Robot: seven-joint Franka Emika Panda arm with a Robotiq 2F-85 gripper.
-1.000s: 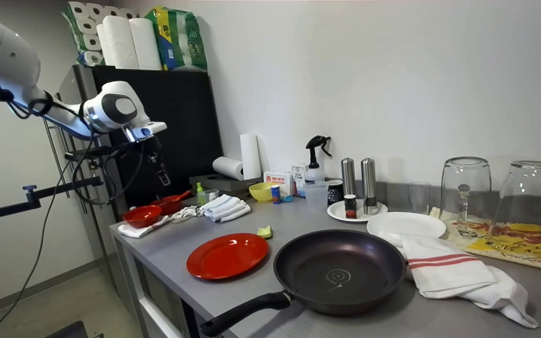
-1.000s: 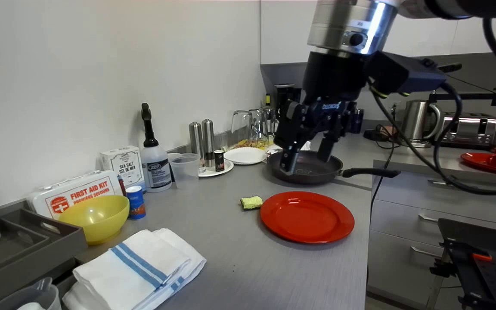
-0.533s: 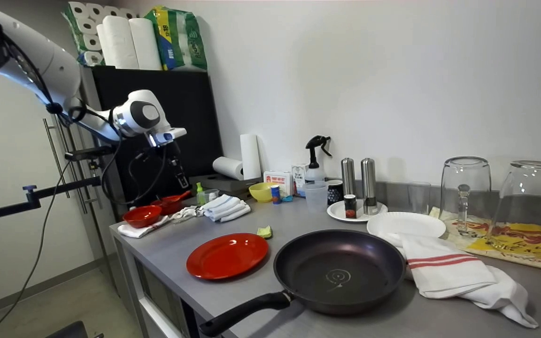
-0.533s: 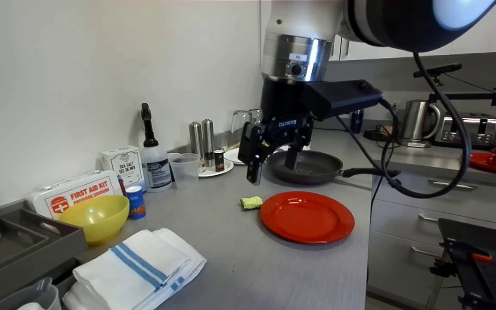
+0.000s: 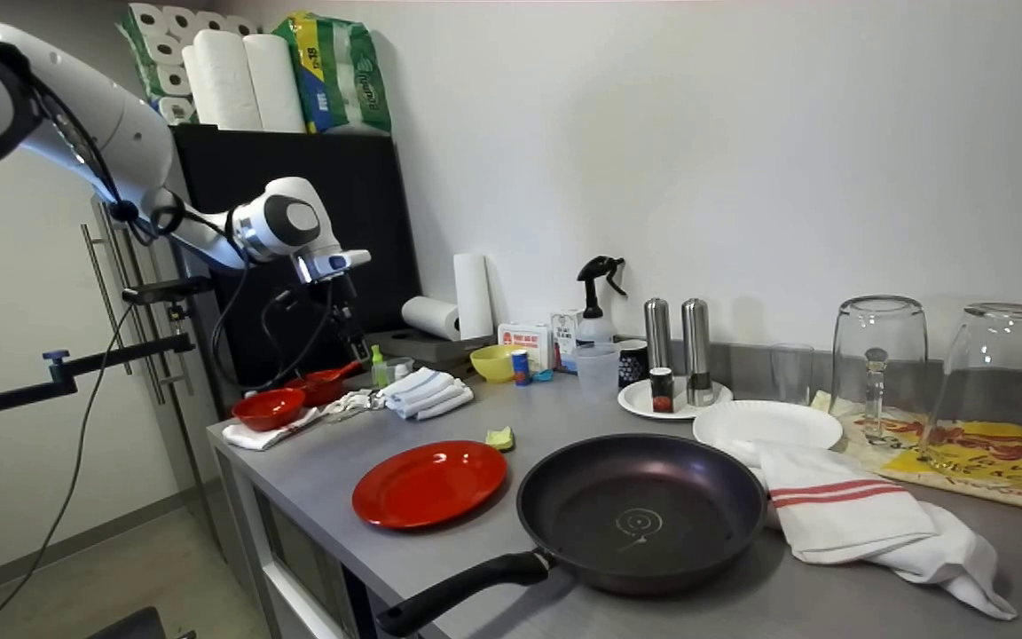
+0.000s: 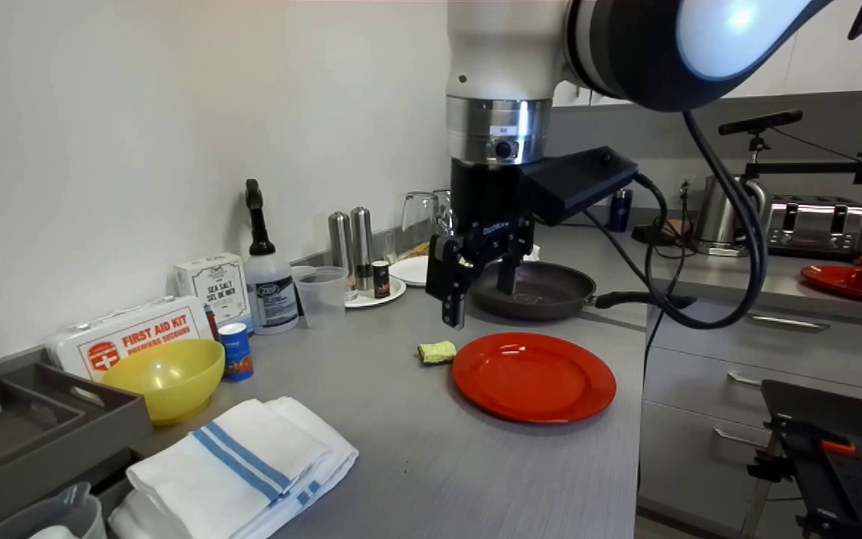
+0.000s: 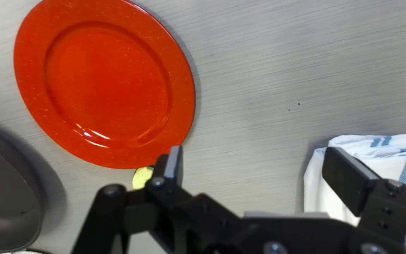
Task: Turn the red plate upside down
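My pincer [image 7: 254, 160] is spread wide, its jaws well apart, with grey counter [image 7: 245, 88] showing through the gap. From the middle of that gap, in the wrist view, the red plate [image 7: 106, 88] lies at ten o'clock, flat on the counter and face up, its sunken well towards me and its rim throwing a thin shadow. My nine o'clock jaw covers a bit of that rim there and hides part of the yellow sponge [image 7: 141, 178], which lies at the plate's five o'clock; whether sponge and plate touch, I cannot tell. The pan [image 7: 4, 197], cut by the view's edge, is at the plate's seven o'clock, just beside it. My three o'clock jaw crosses in front of the towel [image 7: 389, 165] with blue stripes. In an exterior view my pincer [image 6: 480, 296] hangs above the counter, pointing down, apart from plate and sponge, the plate at five o'clock from my tips and the sponge at seven. There too the yellow bowl [image 6: 176, 393] is at the plate's nine o'clock and the sprayer [image 6: 272, 292] at its ten. In an exterior view the pan [image 5: 644, 524] sits at the plate's three o'clock and two silver mills [image 5: 657, 333] stand at its two.
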